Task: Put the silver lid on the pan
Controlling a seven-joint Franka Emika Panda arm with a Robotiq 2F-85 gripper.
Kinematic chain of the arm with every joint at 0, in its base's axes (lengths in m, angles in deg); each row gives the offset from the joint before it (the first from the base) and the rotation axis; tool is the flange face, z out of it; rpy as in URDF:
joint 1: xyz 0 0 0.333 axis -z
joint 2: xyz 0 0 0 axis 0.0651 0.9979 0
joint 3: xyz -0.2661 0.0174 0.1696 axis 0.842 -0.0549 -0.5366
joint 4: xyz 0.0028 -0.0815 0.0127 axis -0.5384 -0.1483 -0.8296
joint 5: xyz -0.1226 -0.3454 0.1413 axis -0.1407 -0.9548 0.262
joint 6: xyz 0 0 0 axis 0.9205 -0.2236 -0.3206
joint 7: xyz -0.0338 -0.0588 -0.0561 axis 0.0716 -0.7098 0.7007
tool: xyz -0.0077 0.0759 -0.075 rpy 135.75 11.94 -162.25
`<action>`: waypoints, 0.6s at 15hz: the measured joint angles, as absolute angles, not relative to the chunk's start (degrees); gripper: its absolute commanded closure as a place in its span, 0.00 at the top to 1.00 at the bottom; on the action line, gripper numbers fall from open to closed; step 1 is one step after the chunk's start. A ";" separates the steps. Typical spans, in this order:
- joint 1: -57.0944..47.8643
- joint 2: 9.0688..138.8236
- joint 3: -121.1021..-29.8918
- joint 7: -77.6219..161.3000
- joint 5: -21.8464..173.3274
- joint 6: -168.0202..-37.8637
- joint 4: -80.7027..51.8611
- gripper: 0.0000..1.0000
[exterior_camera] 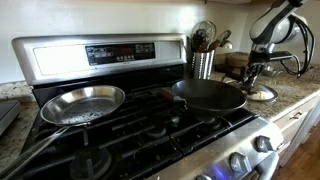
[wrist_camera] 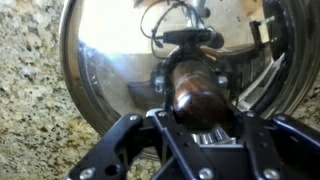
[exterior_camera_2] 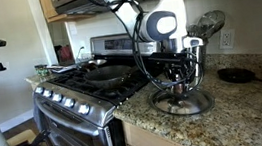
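The silver lid (wrist_camera: 110,60) lies flat on the granite counter beside the stove and shows in both exterior views (exterior_camera: 262,93) (exterior_camera_2: 183,104). It has a dark brown centre knob (wrist_camera: 198,95). My gripper (wrist_camera: 198,112) points straight down over the lid, with its fingers tight on either side of the knob, and it also shows in both exterior views (exterior_camera: 255,72) (exterior_camera_2: 179,85). The black pan (exterior_camera: 208,94) sits on a stove burner nearest the counter, empty and uncovered, and is also seen in an exterior view (exterior_camera_2: 106,74).
A shiny steel frying pan (exterior_camera: 82,103) sits on the far burner. A utensil holder (exterior_camera: 203,63) stands behind the black pan. A small dark dish (exterior_camera_2: 237,74) lies on the counter beyond the lid. The wall and an outlet are close behind.
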State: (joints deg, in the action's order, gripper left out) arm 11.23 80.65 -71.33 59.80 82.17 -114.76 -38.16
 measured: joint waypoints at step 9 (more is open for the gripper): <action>11.21 77.50 -71.25 59.80 82.17 -108.24 -35.61 0.19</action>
